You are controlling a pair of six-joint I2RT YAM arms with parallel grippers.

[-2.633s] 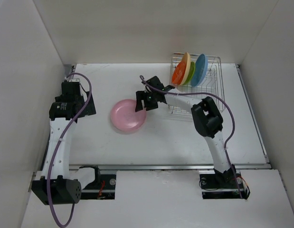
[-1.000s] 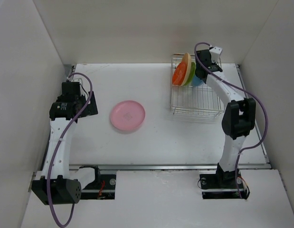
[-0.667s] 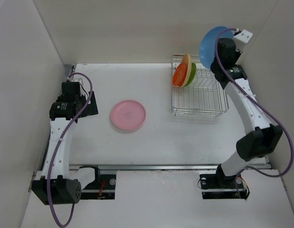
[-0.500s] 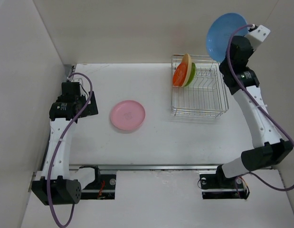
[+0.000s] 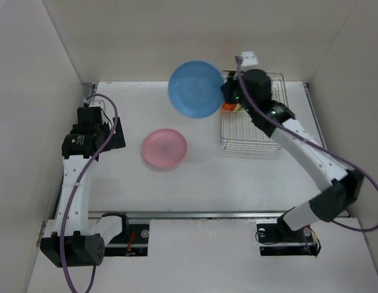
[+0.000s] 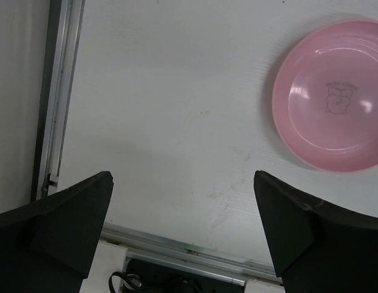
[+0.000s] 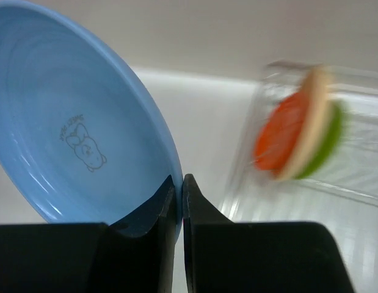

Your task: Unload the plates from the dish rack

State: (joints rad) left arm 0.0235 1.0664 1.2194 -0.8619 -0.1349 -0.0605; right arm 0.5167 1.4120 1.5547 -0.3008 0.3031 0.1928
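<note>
A: So where's the blue plate [image 5: 196, 88] right now?

B: Up in the air, clear of the dish rack [image 5: 262, 139]. It hangs over the far part of the tabletop [image 5: 207, 180], between the rack and the pink plate [image 5: 165, 148], which lies flat. The right claw [image 7: 179, 183] is pinched on its rim, one finger on each face, and the plate is tipped up rather than level.

A: How do you reckon it handles?

B: It looks like plain plastic, so I'd judge it light and stiff, not fragile. It's smooth, though, and the hold is a thin nip at one edge, so it could pivot or slip if swung hard. The rim is the only sensible place to take it. The same goes for the orange plate [image 7: 280, 137], cream plate [image 7: 314, 113] and green plate [image 7: 333, 137], which stand on edge together at the rack's far left corner.

A: And the left claw [image 6: 182, 177]?

B: Spread wide, holding nothing, hovering over bare tabletop just left of the pink plate.

A: Room to set it down?

B: Plenty, I'd say: there's open surface in front of the pink plate and the rack. The things to mind are the rack's raised wire sides and the walls [image 5: 48, 91], which stand close on three sides. Mind the pink plate's edge too, if the blue one isn't meant to stack there.
</note>
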